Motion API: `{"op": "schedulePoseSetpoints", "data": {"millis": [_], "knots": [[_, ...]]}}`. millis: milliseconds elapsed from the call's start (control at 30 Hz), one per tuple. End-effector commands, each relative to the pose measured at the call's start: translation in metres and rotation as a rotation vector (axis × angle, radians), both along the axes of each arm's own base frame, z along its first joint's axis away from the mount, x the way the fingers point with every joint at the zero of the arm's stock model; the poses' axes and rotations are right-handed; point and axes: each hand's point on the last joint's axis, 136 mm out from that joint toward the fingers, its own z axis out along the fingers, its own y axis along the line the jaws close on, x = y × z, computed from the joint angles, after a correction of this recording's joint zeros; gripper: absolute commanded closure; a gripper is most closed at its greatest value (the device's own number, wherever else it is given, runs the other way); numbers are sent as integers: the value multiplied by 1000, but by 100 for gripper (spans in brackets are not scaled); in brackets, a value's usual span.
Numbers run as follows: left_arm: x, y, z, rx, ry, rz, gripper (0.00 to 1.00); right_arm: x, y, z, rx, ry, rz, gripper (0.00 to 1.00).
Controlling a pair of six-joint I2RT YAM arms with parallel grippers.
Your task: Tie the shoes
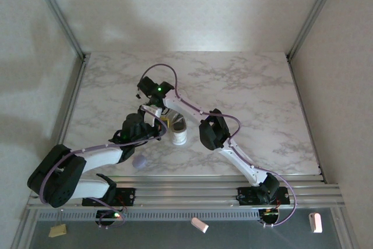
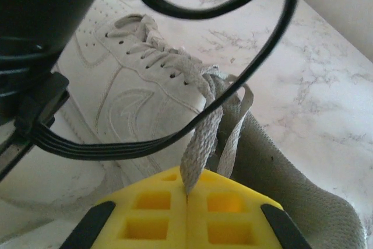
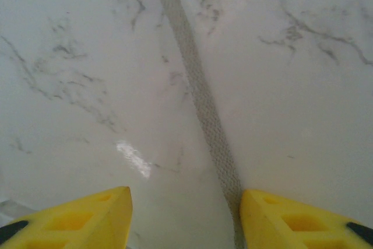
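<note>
Currently my left gripper [image 2: 186, 202] is clamped tight on a lace [image 2: 197, 150] that runs straight from the top eyelets of the white sneaker [image 2: 134, 97] into the yellow pads. The sneaker sits mid-bench [image 1: 262, 97], slightly toward the near edge. My right gripper [image 3: 185, 214] hangs about half open, holding nothing. A loose lace [image 3: 198, 97] lies flat on the marble between its fingers, close against the right-hand one.

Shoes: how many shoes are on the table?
1. The white sneaker sits in the middle of the table, toward the near edge. Part of the table is covered from above, so another shoe might be hidden.
</note>
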Motion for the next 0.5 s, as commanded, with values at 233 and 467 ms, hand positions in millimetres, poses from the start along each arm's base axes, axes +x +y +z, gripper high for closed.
{"op": "schedulePoseSetpoints", "data": {"millis": [233, 467], "knots": [[-1, -10, 6, -18, -17, -42, 100, -13, -24, -48, -229, -59, 52, 63], [-2, -8, 7, -20, -22, -37, 100, -24, -9, -15, -121, -24, 88, 90]]}}
